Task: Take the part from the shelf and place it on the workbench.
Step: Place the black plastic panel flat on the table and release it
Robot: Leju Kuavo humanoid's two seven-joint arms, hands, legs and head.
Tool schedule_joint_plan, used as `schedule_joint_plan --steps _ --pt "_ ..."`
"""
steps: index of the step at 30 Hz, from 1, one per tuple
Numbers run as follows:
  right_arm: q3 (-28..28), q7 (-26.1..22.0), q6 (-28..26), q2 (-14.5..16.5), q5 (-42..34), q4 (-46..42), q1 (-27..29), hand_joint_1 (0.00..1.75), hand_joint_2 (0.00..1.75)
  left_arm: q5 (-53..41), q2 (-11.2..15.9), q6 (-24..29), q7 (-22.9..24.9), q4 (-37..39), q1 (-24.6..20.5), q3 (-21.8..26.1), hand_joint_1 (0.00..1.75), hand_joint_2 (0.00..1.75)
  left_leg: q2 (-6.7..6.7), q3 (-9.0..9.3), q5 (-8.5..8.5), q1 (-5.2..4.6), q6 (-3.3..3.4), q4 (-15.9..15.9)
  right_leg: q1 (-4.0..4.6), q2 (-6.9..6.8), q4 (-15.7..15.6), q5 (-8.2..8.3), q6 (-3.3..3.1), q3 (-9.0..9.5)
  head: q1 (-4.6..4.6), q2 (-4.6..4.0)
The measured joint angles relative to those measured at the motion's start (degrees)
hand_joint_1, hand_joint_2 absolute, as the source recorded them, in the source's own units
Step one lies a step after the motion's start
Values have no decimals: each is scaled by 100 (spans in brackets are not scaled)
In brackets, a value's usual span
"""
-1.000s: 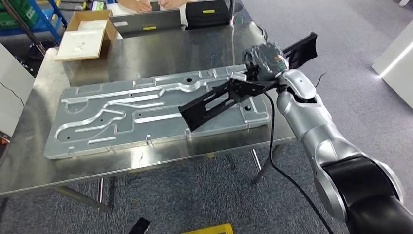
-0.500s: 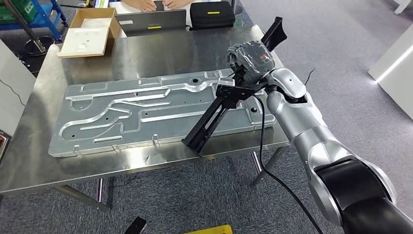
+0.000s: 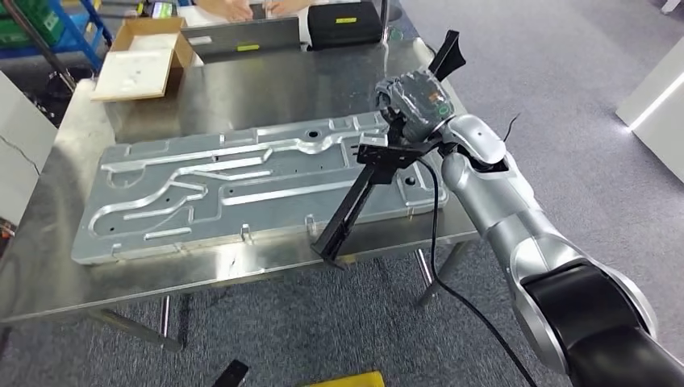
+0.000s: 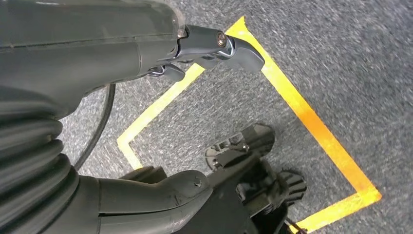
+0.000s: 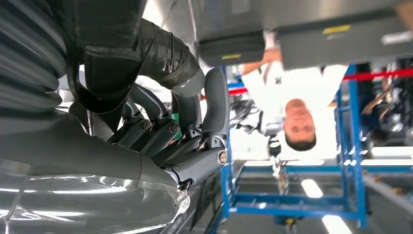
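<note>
Right of centre in the head view, our right hand sits above the far right end of the steel workbench, with the silver arm running down to the lower right corner of the frame. Its fingers are clamped on the long black part, which we hold near its upper end. From the hand the part slants down and to the left, crossing the right end of the large grey metal plate that lies flat on the bench. Its lower tip reaches past the near edge of the bench, over the grey carpet. A short black end of the part sticks out above the hand toward the top of the frame. We cannot tell whether the part touches the plate or the bench.

At the upper left of the head view an open cardboard box rests on the bench, and along the top edge lie a grey laptop and a black case, with a person's hands just behind the laptop.

Our left hand shows in the left wrist view, hanging over carpet marked with yellow tape; its fingers are apart and hold nothing.
</note>
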Motion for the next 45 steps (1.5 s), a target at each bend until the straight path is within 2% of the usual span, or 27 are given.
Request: schedule_joint_plan --steps 2,3,4,5,7,9,12,14,15,17,18,19,20,21,23,24,27,30,33,34,35,36,37,39,40,42,45 --pt "21 169 -208 1 50 27 4 175 175 25 0 3 10 0 3 -2 0 175 4 -351 -372 3 -31 769 11 0 -3 -4 -30 2 -1 -1" --pt "26 236 -317 1 69 47 13 175 175 36 0 8 17 0 9 -2 0 175 4 -506 -475 4 -41 1086 16 0 2 -8 -35 2 -1 -1" --pt "27 280 -406 -1 80 70 22 175 175 44 0 14 19 0 17 -2 0 175 4 -582 -473 4 -45 1226 18 1 10 -14 -37 2 -1 -1" --pt "27 296 -460 -2 83 85 28 175 175 41 0 18 12 0 22 -2 0 175 5 -545 -356 5 -42 1132 19 5 22 -23 -34 2 -1 0" --pt "27 301 -496 -7 85 98 33 175 175 10 2 28 -29 0 24 -10 0 175 9 -206 32 3 -2 408 19 13 52 -69 -10 11 -1 -1" --pt "27 301 -499 -19 93 97 34 175 175 -24 4 50 -77 0 16 -30 0 175 17 123 192 -15 62 -241 40 20 72 -131 52 20 -1 -1" --pt "27 313 -507 -41 108 97 48 175 175 -13 4 104 -110 0 14 -48 0 175 10 234 217 -28 147 -408 50 25 58 -127 152 52 0 0" --pt "27 322 -518 -62 109 97 64 175 175 33 1 140 -80 0 11 -48 0 175 7 271 251 -7 193 -446 38 22 168 -205 198 18 1 -1" --pt "27 323 -528 -73 107 97 72 175 175 54 -1 157 -61 0 4 -48 0 175 9 289 254 5 218 -466 31 21 368 -315 224 -82 2 0" --pt "27 322 -543 -96 101 98 110 175 175 75 -3 181 -38 0 -3 -47 0 175 10 300 231 2 258 -469 18 17 1059 -600 269 -461 2 0" --pt "27 320 -548 -110 97 98 146 175 175 83 -4 185 -31 0 -2 -46 0 175 5 305 214 -1 272 -461 15 17 1410 -692 282 -677 2 0" --pt "27 317 -549 -126 94 99 188 175 175 88 -4 187 -24 0 3 -46 0 175 -3 316 192 -3 280 -452 14 17 1612 -685 287 -827 2 -1" --pt "27 315 -549 -142 92 99 222 175 175 92 -4 188 -19 0 9 -45 0 175 -14 334 165 -6 283 -440 15 17 1602 -566 279 -879 2 0" --pt "28 311 -550 -153 92 99 244 175 175 93 -5 188 -15 0 14 -45 0 175 -25 363 134 -11 280 -429 17 17 1370 -348 258 -817 2 0" --pt "28 301 -556 -169 89 98 255 175 175 93 -18 190 -15 1 19 -44 0 175 -37 430 65 -32 263 -418 47 20 628 96 179 -509 1 1" --pt "28 295 -560 -174 87 98 255 175 175 93 -27 192 -15 2 17 -44 0 175 -40 450 39 -38 247 -417 71 21 344 206 135 -379 3 1" --pt "28 278 -575 -183 85 98 255 175 175 95 -43 199 -13 4 9 -43 0 175 -42 463 -1 -40 170 -434 117 22 92 164 40 -261 7 0" --pt "28 264 -582 -191 82 92 258 175 175 100 -40 202 -13 3 5 -43 0 175 -15 389 -184 -48 79 -218 51 11 -22 142 -9 -169 4 -1" --pt "28 256 -578 -197 77 93 278 175 175 111 -39 203 -1 2 11 -43 0 175 -1 -151 -638 -20 3 843 38 5 -43 118 -55 -124 2 0" --pt "28 255 -576 -196 77 95 293 175 175 113 -39 203 5 2 14 -43 0 175 0 -315 -685 -9 -16 1106 39 6 -36 109 -59 -119 1 0" --pt "29 254 -576 -196 77 97 305 175 175 114 -39 203 10 2 16 -43 0 175 1 -387 -616 0 -30 1168 37 8 -24 98 -57 -114 2 0" --pt "29 253 -576 -196 77 98 313 175 175 115 -39 203 14 2 16 -43 0 175 3 -344 -435 10 -39 993 33 13 -4 83 -47 -109 2 0" --pt "29 252 -576 -196 77 97 315 175 175 115 -39 204 17 2 14 -43 0 175 7 -202 -188 19 -40 631 27 17 24 62 -32 -103 2 0" --pt "29 252 -576 -198 75 97 312 175 175 115 -40 205 18 2 7 -43 0 175 8 104 124 21 -14 -68 32 27 90 18 16 -109 3 0" --pt "29 252 -576 -201 75 97 310 175 175 115 -41 204 16 2 8 -43 0 175 5 185 174 13 10 -256 40 30 111 9 45 -119 3 0" --pt "28 251 -577 -208 73 97 308 175 175 109 -42 183 -2 2 12 -42 0 175 -6 203 166 -9 74 -329 52 31 114 17 104 -137 4 0" --pt "27 242 -573 -230 72 93 295 175 175 54 -44 109 -86 2 9 -48 0 175 -10 254 144 16 220 -409 26 22 273 -78 206 -216 4 -1"
